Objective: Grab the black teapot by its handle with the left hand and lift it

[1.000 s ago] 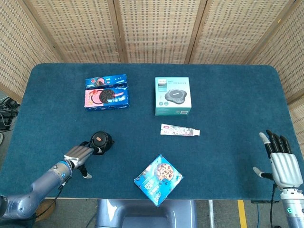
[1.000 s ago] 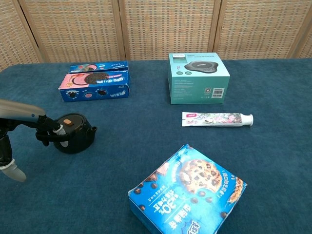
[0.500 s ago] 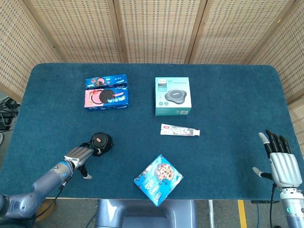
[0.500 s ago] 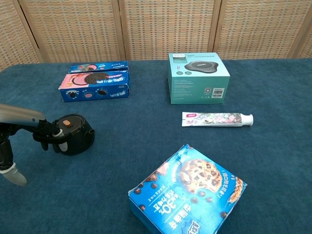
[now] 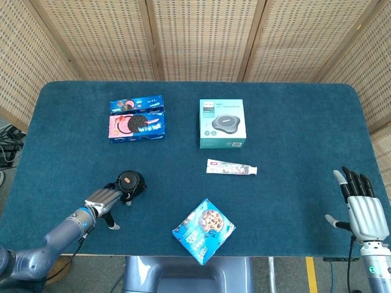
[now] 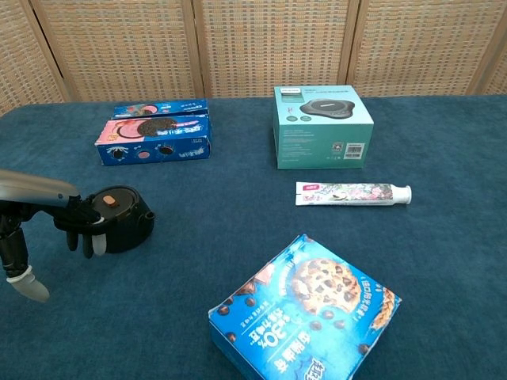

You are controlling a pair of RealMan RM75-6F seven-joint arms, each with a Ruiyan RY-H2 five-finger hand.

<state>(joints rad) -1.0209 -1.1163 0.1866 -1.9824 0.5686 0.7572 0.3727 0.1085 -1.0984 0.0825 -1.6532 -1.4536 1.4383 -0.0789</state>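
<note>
Left hand [image 5: 102,199] at the near-left part of the blue tabletop [image 5: 293,122], fingers [image 6: 79,226] curled down against the near-left side of the black teapot [image 5: 130,182] — right where the handle sits. Cannot tell whether the fingers actually close around the handle; dark fingers and dark pot merge in both views. Thumb tip pointing down toward the cloth, apart from the pot. Teapot upright, resting on the tabletop, round lid with an orange-brown knob facing up, short spout on the side away from the hand.

Right hand [image 5: 360,209] at the near-right edge of the tabletop, seen only from the head camera — palm flat, fingers straight and spread, holding nothing.

Behind the teapot, toward the far-left, a blue-and-pink cookie box [image 5: 137,125] with a second blue box [image 5: 137,104] just behind it, touching or nearly so. Near the middle of the far half, a teal box [image 5: 222,123] picturing a dark round device on its top. Just in front of that, a toothpaste tube [image 5: 231,167] lying flat, cap to the right. Closer to the near edge, well right of the teapot, a blue pack of chocolate-chip cookies [image 5: 204,231] turned at an angle. Woven cane screens [image 5: 201,36] behind the tabletop.
</note>
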